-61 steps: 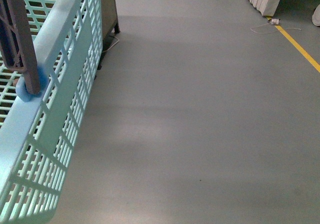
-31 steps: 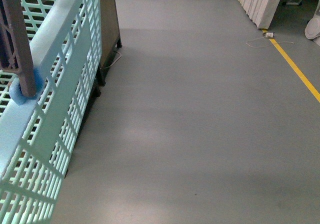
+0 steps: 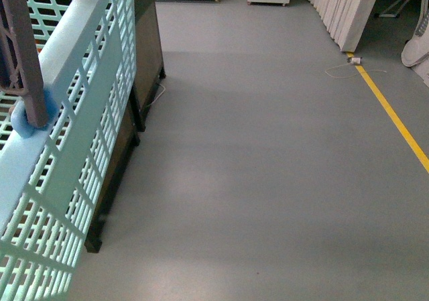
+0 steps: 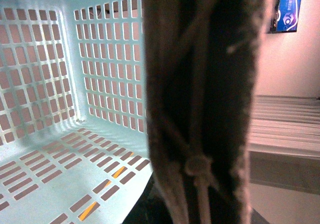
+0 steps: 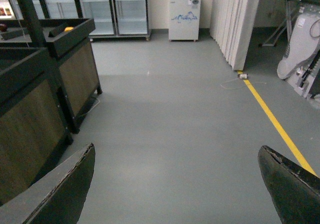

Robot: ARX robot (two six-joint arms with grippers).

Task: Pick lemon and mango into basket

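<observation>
The basket (image 3: 80, 80) fills the 9 o'clock side of the front view, its slotted aqua wall tilted and its brown handle (image 3: 23, 53) standing up from a blue pivot on the rim. From the left wrist view, the part of the inside that shows is bare lattice wall and slotted floor. The handle sits right against that lens and covers the middle of the picture.

Just beyond the basket, toward 11 o'clock, stands a dark wooden display stand (image 3: 149, 39). A small yellow-orange spot (image 5: 69, 29) lies in its top tray; it may be fruit, but it is too small to name, so neither lemon nor mango can be placed.

From 12 round to 5 o'clock the grey floor (image 3: 268, 167) lies open. A yellow line (image 3: 392, 116) bounds it at 2 o'clock, and white panels (image 3: 348, 6) stand at 1 o'clock.

The right gripper (image 5: 175, 184) is spread wide, its dark fingers (image 5: 60, 189) far apart over the floor and touching nothing. The left gripper does not show behind the handle, so I cannot tell whether it is clamped.
</observation>
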